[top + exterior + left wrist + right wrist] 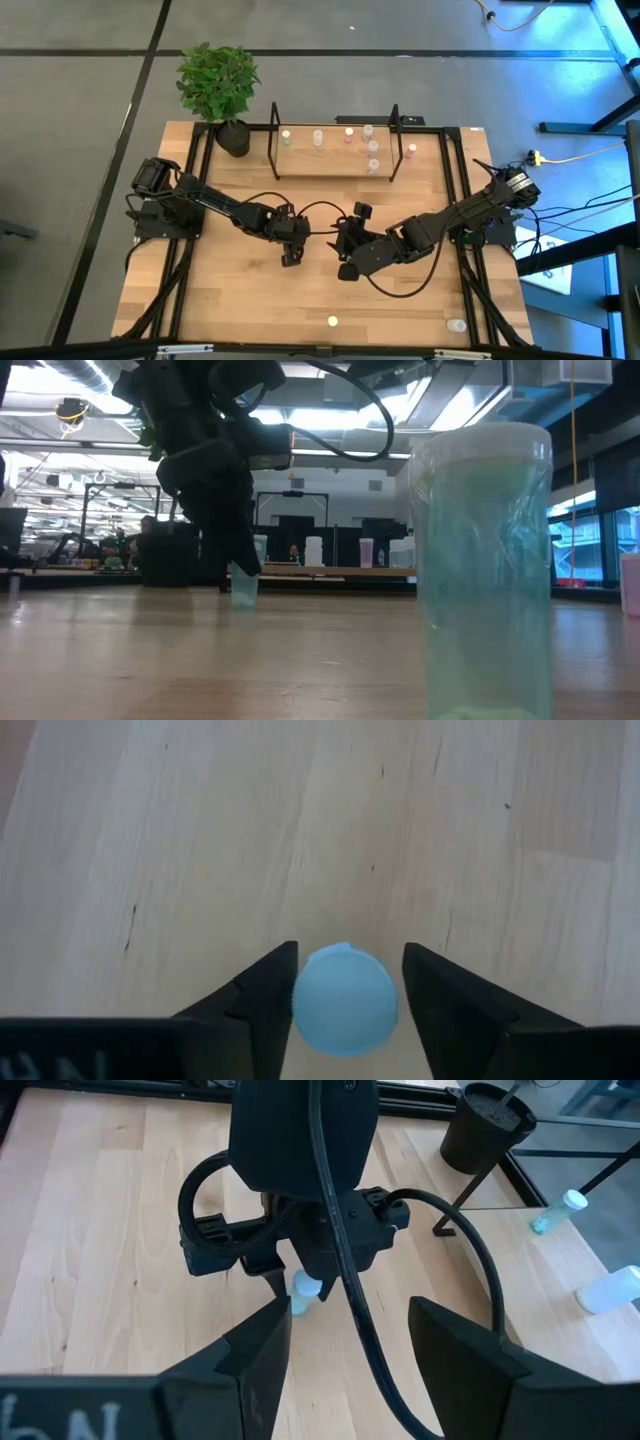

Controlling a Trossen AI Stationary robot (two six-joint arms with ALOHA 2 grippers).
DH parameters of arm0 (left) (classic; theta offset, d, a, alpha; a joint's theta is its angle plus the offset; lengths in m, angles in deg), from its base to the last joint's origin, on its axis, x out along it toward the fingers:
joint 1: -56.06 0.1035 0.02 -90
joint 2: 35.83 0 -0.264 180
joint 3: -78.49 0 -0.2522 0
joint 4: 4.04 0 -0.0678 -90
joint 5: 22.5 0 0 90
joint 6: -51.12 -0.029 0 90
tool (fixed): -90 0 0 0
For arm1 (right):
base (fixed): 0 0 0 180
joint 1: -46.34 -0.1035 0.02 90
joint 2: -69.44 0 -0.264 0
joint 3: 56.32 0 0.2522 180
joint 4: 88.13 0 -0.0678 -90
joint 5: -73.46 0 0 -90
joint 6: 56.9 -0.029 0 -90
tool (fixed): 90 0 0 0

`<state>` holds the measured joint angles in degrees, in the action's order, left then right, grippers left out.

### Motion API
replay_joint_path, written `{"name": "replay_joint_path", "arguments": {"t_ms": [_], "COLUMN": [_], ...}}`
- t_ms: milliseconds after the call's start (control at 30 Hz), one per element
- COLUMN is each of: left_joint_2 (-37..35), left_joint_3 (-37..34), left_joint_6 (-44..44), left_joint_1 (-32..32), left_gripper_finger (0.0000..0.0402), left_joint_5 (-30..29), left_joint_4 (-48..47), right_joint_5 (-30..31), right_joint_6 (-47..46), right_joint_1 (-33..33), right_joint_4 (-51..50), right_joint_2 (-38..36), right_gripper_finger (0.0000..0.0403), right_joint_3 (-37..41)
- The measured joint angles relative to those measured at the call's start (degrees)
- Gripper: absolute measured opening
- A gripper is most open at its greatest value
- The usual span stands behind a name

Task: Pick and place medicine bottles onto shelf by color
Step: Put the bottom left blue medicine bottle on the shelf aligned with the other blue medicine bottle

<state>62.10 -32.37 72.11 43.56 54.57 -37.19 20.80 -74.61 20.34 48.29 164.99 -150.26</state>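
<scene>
Surface: pale wooden table (pixel 250 300), plank grain, framed by black rails, standing on a grey floor. The low view looks across it into a workshop with ceiling lights, dark benches and windows at the right.

At 12 o'clock on the table stands the shelf (pixel 335 165): a light wooden board in thin black wire, uprights at both ends. Small pale bottles stand on it, a greenish one (pixel 286 137) toward its 9 o'clock end, a pink one (pixel 349 134) near the middle, and whitish ones on either side of that; another pink one stands off the shelf, just past its 3 o'clock end. A leafy green plant (pixel 218 80) in a dark round pot sits at the table's 11 o'clock corner.

The left gripper (pixel 345 990), at table centre, points down at a slant. A small bottle (pixel 345 999) stands upright between its dark wedge-shaped fingers, long axis vertical, round pale blue cap facing the wrist camera. A thin gap shows only on the right side of the cap, so the fingers flank it without clear contact on both sides. In the low view it stands on the wood under the fingers.

The right gripper (pixel 345 1340) hangs just at 3 o'clock of the left, fingers wide apart, holding nothing.

Loose bottles: a yellow-green one (pixel 332 321) at 6 o'clock, upright, smooth translucent cylinder with white cap; a clear one (pixel 456 325) at 5 o'clock.
</scene>
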Motion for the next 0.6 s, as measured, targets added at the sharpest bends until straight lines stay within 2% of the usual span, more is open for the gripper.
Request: {"name": "replay_joint_path", "arguments": {"t_ms": [333, 600], "left_joint_2": [0.0, -0.52], "left_joint_3": [0.0, -0.04], "left_joint_6": [0.97, 0.9], "left_joint_1": [0.0, 0.0], "left_gripper_finger": [0.0253, 0.0263], "left_joint_5": [-1.11, -1.13], "left_joint_4": [0.19, 1.18], "right_joint_5": [0.01, 0.01], "right_joint_6": [0.01, 0.0], "right_joint_1": [0.01, 0.0], "right_joint_4": [0.01, 0.0], "right_joint_2": [0.0, 0.0], "right_gripper_finger": [0.0205, 0.0205], "right_joint_3": [0.0, 0.0]}}
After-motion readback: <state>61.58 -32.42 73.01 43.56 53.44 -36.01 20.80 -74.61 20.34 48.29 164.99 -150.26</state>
